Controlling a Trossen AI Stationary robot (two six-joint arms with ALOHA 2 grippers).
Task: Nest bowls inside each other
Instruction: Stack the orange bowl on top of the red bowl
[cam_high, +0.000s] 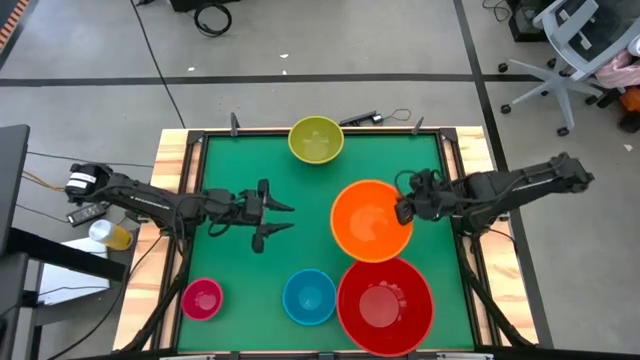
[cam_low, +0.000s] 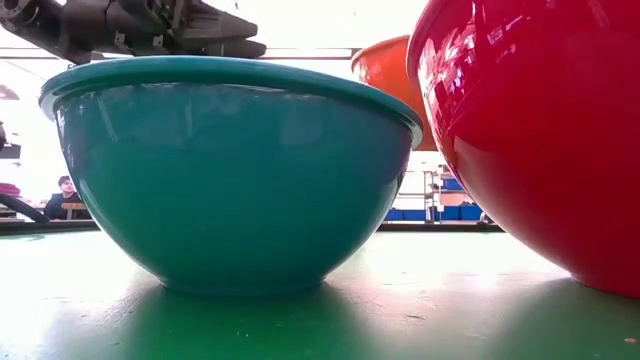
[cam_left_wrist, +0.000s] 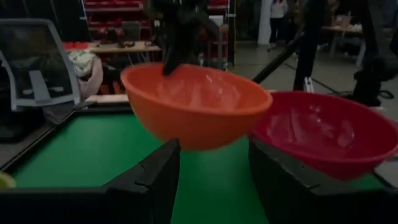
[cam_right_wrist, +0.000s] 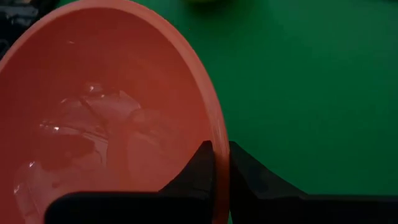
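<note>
My right gripper (cam_high: 403, 211) is shut on the orange bowl (cam_high: 370, 220), which hangs over the table's middle right, just beyond the large red bowl (cam_high: 385, 305) at the near edge. The blue bowl (cam_high: 309, 297) stands left of the red one and the small pink bowl (cam_high: 202, 299) at the near left. At the far edge sits the yellow-green bowl (cam_high: 316, 140). All four rest on their bases. My left gripper (cam_high: 285, 218) is open, held level at mid-table left of the orange bowl, with nothing between its fingers. My right gripper pinches the orange bowl's rim (cam_right_wrist: 220, 163) on the side toward the table's right edge, one finger (cam_right_wrist: 199, 168) inside the bowl and one (cam_right_wrist: 249, 177) outside. The fingers slant down from the right. The bowl (cam_left_wrist: 196, 106) hangs clear of the table, mouth up, slightly tilted.
A black frame (cam_high: 180, 160) borders the green table (cam_high: 250, 160). Open green surface lies at the far left and far right. Beyond the table there are an office chair (cam_high: 580, 50) and cables on the floor (cam_high: 212, 15). A person (cam_low: 65, 195) sits far off in the room.
</note>
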